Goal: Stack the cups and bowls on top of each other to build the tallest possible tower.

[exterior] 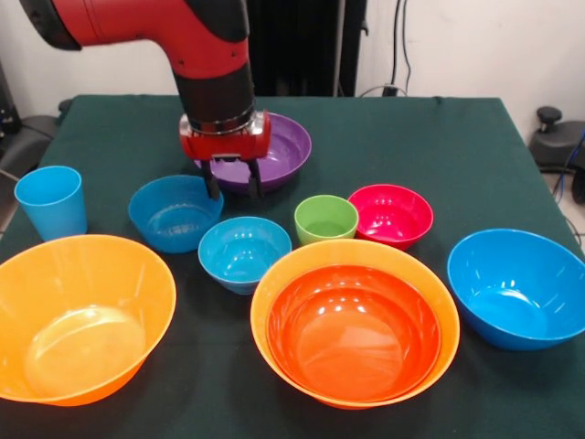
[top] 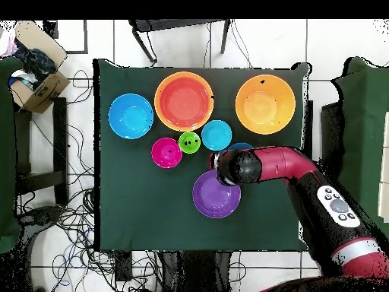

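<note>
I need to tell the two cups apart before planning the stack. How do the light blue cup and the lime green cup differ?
The light blue cup looks taller than the lime green cup. The blue one stands alone at the table's edge; the green one sits among the bowls, close beside the pink-red bowl. Both stand upright and empty.

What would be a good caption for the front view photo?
Gripper open over purple bowl's rim, among scattered bowls; red-orange bowl nested in an orange bowl.

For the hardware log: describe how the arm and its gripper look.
The arm is glossy red with rounded casings and black joint sections. A silver ring sits above a red block at the wrist. The gripper has two short dark fingers. From overhead, a grey oval button panel shows on a black link.
</note>
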